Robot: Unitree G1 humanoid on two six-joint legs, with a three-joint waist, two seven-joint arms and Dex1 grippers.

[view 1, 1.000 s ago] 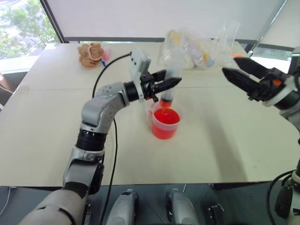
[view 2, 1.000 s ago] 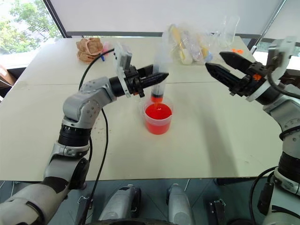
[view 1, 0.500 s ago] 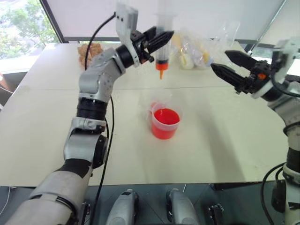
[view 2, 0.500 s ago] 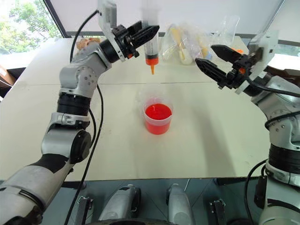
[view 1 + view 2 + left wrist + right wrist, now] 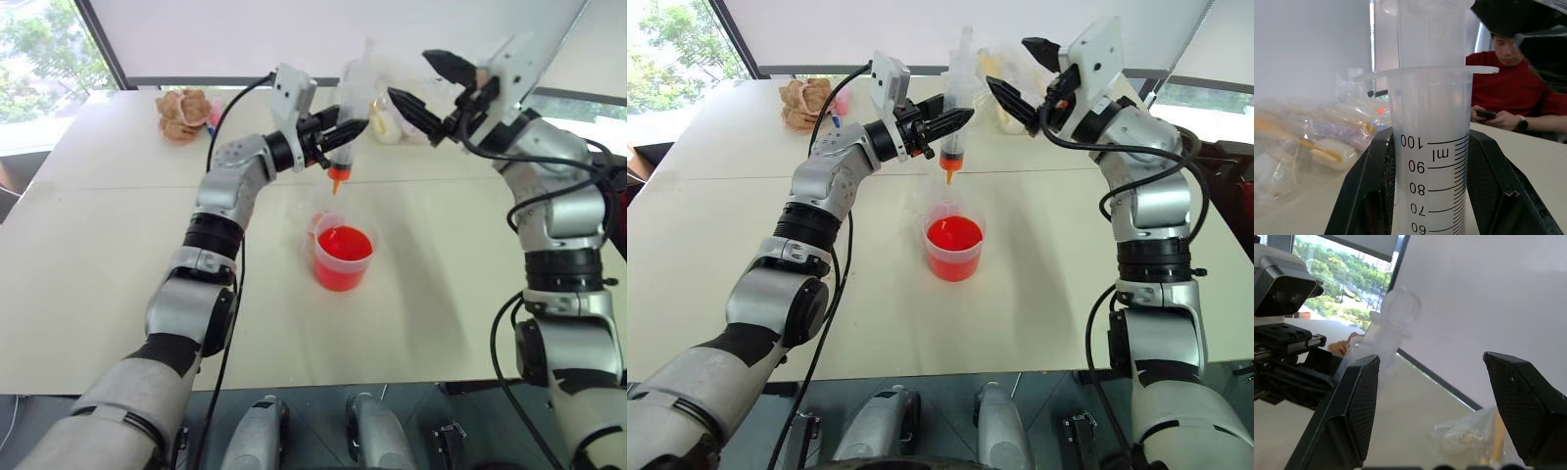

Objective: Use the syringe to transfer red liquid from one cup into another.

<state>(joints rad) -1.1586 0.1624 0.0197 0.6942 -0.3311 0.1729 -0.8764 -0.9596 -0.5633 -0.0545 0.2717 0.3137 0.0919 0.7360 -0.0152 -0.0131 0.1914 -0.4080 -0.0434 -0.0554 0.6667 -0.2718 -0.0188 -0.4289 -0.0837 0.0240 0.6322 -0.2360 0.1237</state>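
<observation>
Left tool [image 5: 345, 132]: we are seeing it clamped on the syringe [image 5: 349, 108] barrel, holding it upright, orange tip down.
Syringe posn: hanging above and slightly behind the clear cup [image 5: 343, 257], tip well apart from the liquid; plunger top near the right tool.
Right tool [image 5: 416, 83]: we are seeing fingers spread wide, holding nothing, just beside the plunger top, w/o contact as far as we can tell.
Red liquid [image 5: 953, 235]: sitting in the clear cup, mid worktop [image 5: 470, 294].
Clear cup: we are making it out w/ certainty.
Background: plastic bags [image 5: 1004, 73] at far worktop edge; a person in red [image 5: 1518, 88] seated beyond.
</observation>
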